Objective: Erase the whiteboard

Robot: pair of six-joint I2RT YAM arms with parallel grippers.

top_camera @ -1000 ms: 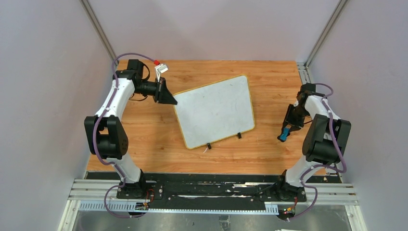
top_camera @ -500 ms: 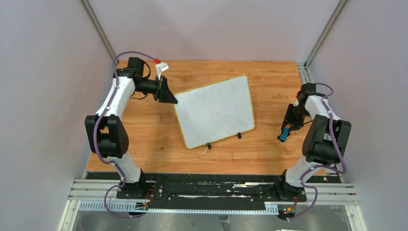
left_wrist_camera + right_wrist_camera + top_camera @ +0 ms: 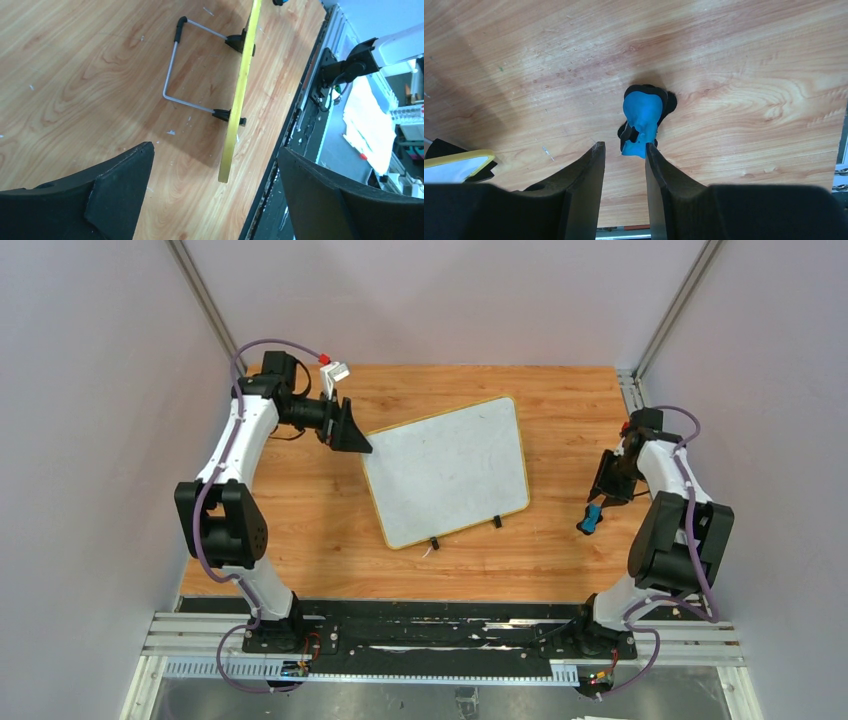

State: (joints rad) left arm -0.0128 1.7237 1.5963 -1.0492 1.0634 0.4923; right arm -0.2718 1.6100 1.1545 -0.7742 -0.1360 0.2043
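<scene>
Whiteboard [image 3: 445, 470]: middle of the table [image 3: 300, 510], skewed, clips on its near edge.
Left gripper [image 3: 215, 147]: fingers spread wide, empty, at the board's far-left corner.
Right gripper [image 3: 624, 146]: fingers slightly apart, empty, just beside the eraser [image 3: 642, 120] on the right.

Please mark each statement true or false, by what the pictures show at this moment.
1. The whiteboard sits on the wooden table, between the two arms. True.
2. The right gripper presses the eraser on the whiteboard. False: the eraser lies on the table, right of the board and apart from it, just beyond the fingertips.
3. The left gripper is wide open, with the board's yellow rim showing between its fingers. True.
4. The two black clips are on the board's far edge. False: they are on the near edge, toward the arm bases.
</scene>
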